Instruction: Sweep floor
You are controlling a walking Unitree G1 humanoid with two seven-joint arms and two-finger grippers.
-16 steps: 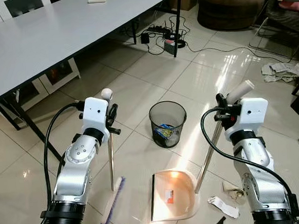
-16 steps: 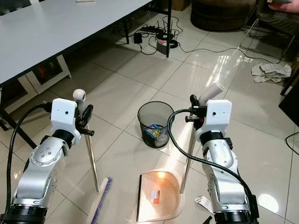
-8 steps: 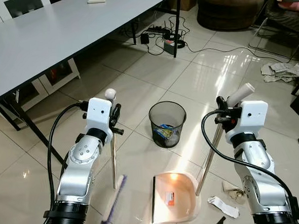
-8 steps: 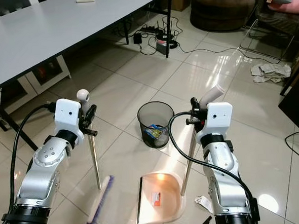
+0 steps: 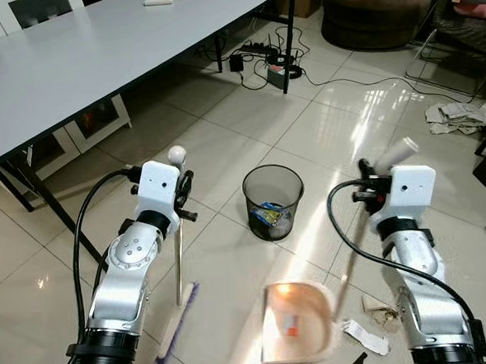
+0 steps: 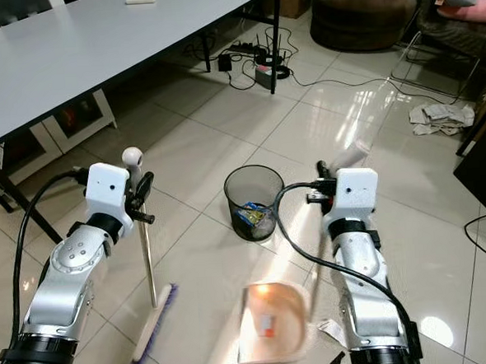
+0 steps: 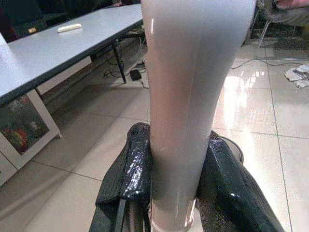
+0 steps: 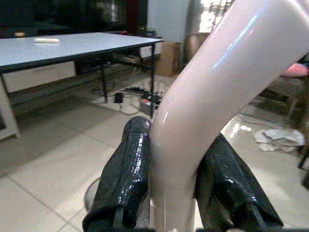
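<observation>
We held the broom [image 5: 179, 268] with our left claw [image 7: 174, 179], and its 2 black fingers [image 7: 129, 174] were squeezed tight on the pale stick near the top. Our right claw [image 8: 169, 174] was squeezed tight on the bent handle of the dustpan [image 5: 298, 321] in the same way. The dustpan looked blurry, so we thought it was swinging, and that could go wrong. Any trash swept into it later could slide out onto the floor [image 5: 231, 257] if the pan tipped too far. The pan could also bump the trash bin [image 5: 272, 201], which stood just behind it, and knock it over. The broom stood almost straight up, with its purple bristles down on the tiles to the left of the pan. It had a thin silver stick and a round white knob on top. The dustpan was pale pink and wide, with a small orange and white label stuck on it. A crumpled paper [image 5: 362, 335] lay on the floor beside our right arm, not yet swept. A grey worktop [image 5: 70, 60] stood far behind.
</observation>
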